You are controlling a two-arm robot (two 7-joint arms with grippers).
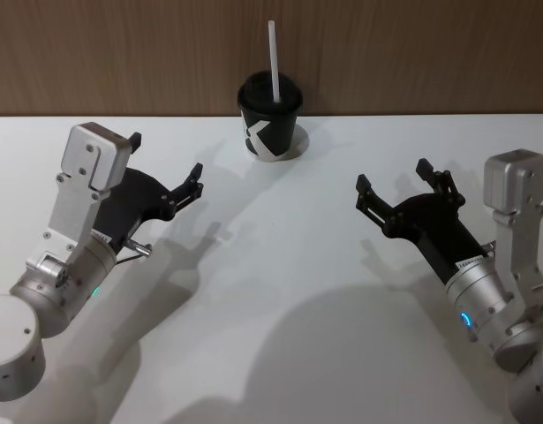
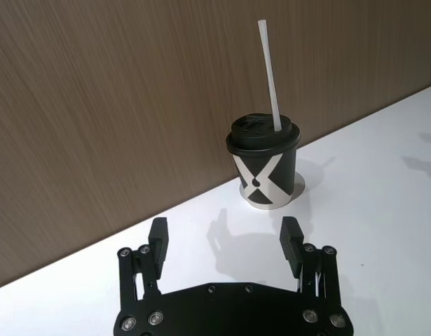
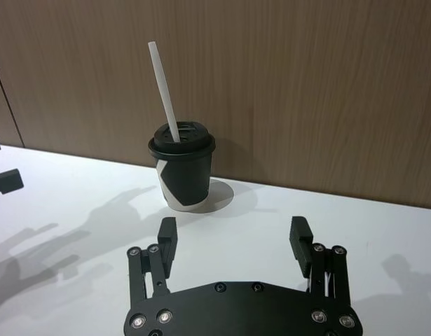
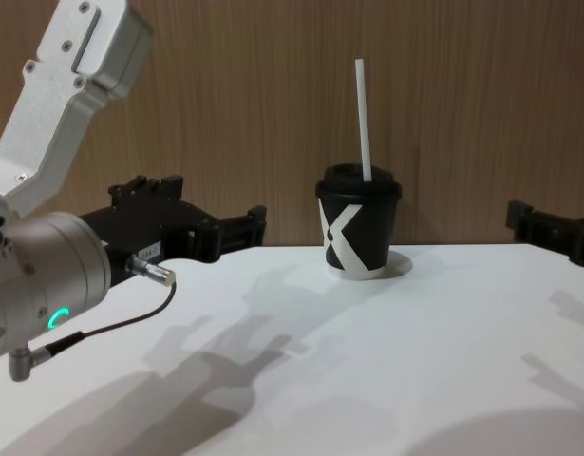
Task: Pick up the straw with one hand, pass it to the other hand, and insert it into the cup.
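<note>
head view: straw in cup at table far edge

A bare test bench in a lab or demo room: a plain white surface against a brown wood-grain wall panel.

Straw: plain white. Cup: black body, black lid, large white X mark, white base. Counter: white, grey shadows. Wall: brown wood grain. Left claw: black, on silver-grey arm with green glowing ring. Right claw: black, silver-grey arm, blue ring.
</note>
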